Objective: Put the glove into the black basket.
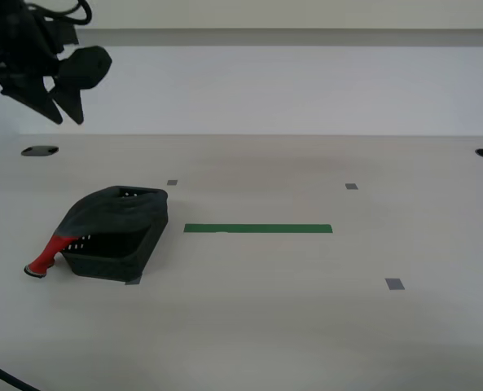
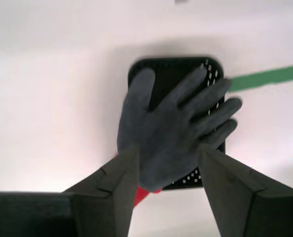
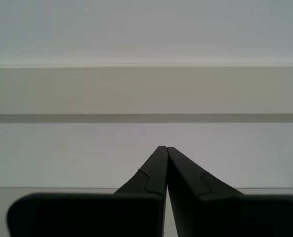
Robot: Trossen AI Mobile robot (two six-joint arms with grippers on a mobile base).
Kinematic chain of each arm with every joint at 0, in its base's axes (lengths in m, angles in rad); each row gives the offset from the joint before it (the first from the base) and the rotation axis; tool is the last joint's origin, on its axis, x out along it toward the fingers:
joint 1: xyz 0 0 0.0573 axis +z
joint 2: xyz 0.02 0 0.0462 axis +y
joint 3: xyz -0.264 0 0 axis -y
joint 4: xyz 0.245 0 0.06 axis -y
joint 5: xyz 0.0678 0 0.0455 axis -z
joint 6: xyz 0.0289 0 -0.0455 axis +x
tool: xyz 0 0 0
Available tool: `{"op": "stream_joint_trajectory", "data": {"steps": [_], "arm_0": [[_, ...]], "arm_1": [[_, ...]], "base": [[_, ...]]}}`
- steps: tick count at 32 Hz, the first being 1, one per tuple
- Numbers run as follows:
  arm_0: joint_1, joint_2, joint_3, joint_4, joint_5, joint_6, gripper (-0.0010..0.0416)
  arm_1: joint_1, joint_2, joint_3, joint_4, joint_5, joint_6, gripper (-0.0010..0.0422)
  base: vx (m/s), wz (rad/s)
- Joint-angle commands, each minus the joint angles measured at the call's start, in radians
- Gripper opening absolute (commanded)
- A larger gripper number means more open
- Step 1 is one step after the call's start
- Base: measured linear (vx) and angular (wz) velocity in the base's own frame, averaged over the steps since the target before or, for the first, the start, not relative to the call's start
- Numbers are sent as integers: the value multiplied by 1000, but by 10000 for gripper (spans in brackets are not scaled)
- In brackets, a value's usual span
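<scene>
Second pincer (image 2: pixel 167 160) spread wide, empty, raised above the glove (image 2: pixel 173 131). First pincer (image 3: pixel 165 149) pressed together on nothing, aimed at a bare wall. Glove draped flat over the black basket (image 1: pixel 117 248) on the worktop (image 1: pixel 306 326), red cuff (image 1: pixel 47 256) trailing over the rim onto the surface. Judged light, floppy, unbreakable. Best pinched at the overhanging cuff, then tucked down inside.

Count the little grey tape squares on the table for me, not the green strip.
3. One sits just beyond the black basket, one past the green strip's far end, one nearest the camera toward the exterior view's right. The basket may hide others.
</scene>
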Motion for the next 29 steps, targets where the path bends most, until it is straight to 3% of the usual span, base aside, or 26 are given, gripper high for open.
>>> {"op": "stream_joint_trajectory", "data": {"steps": [1, 8, 29], "arm_0": [[0, 0, 1, 2, -1, 0, 1], [0, 0, 1, 4, 0, 0, 1], [0, 0, 1, -11, -1, 0, 1]], "arm_1": [[0, -135, 0, 6, 2, -3, 112], [-1, -257, 7, 21, 2, -6, 1], [-1, -262, 6, 24, 2, -6, 4]], "base": [[0, 0], [0, 0], [0, 0]]}}
